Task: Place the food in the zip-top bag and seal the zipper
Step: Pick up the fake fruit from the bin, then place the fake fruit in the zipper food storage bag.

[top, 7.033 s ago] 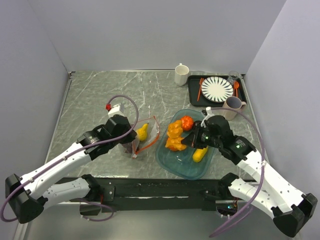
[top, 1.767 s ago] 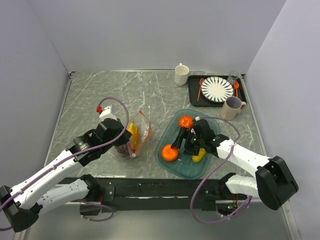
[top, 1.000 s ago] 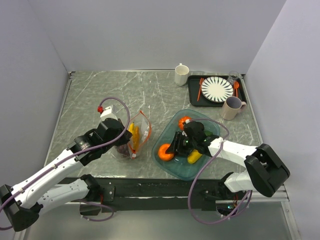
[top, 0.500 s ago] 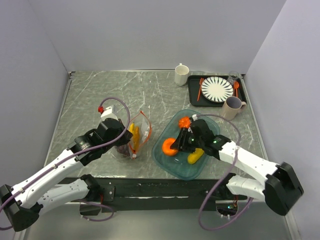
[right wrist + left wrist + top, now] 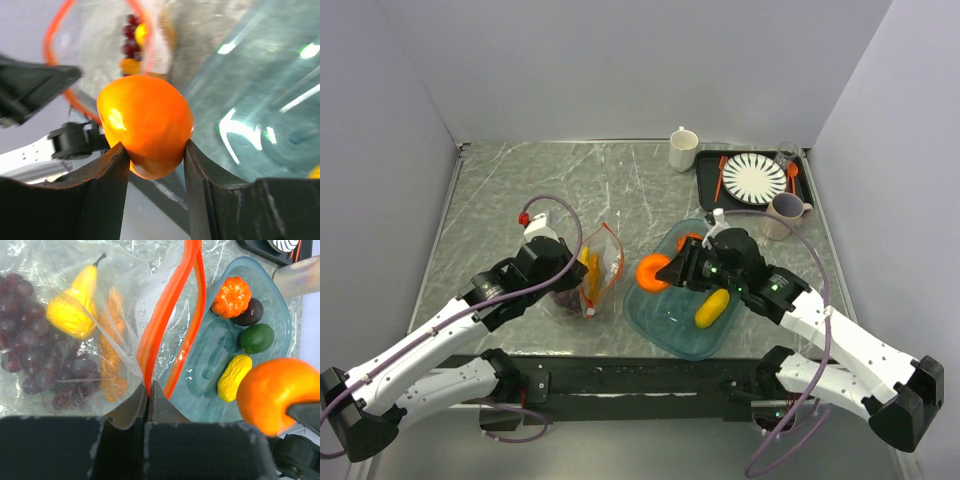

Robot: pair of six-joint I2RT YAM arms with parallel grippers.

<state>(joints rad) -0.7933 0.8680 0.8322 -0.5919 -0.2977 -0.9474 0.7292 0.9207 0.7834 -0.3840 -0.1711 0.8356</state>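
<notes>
My right end effector (image 5: 154,162) grips an orange round (image 5: 145,125) near the left rim of the teal tray (image 5: 665,325). My left end effector (image 5: 148,392) is pinched on the zipper (image 5: 170,320) of the zip-top bag (image 5: 40,262).

Marble table (image 5: 500,190): zip-top bag (image 5: 603,262), teal tray (image 5: 663,318), mugs (image 5: 683,149).

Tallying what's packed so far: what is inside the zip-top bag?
Purple grapes, a yellow pear and an orange piece show through the zip-top bag; anything beneath them is hidden.
</notes>
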